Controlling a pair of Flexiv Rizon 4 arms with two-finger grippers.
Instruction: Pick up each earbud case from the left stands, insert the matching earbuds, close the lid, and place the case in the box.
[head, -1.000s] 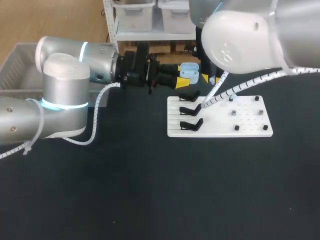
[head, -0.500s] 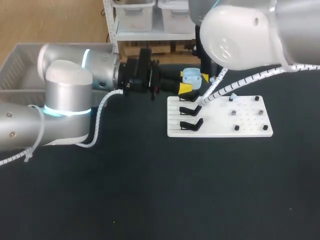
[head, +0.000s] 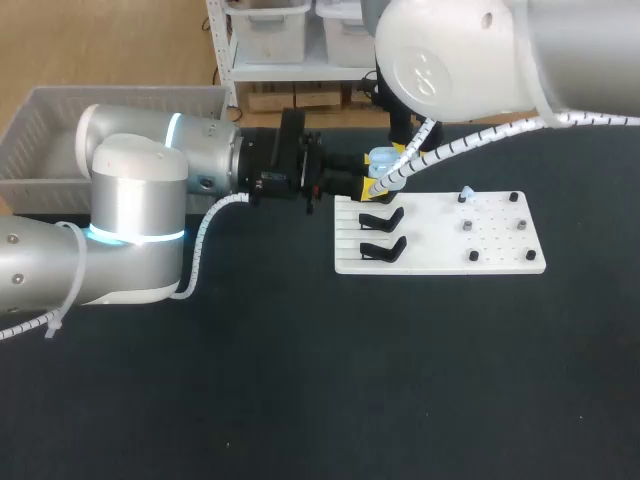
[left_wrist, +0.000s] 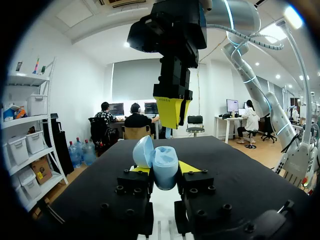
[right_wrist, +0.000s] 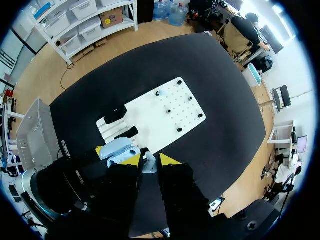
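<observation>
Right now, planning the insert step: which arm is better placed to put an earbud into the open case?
Right. The right jaws hang above the open case, pinching what looks like an earbud; the left jaws are shut on the case.

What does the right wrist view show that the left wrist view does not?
Only the right wrist view shows the whole white board with pegs and black stands, the grey basket, and a small pale piece, probably an earbud, between the tips of the right pincer. Only the left wrist view shows that pincer from the side, hanging above the earbud case, and the raised lid's inner face. Both show the open light blue case gripped in the left pincer.
</observation>
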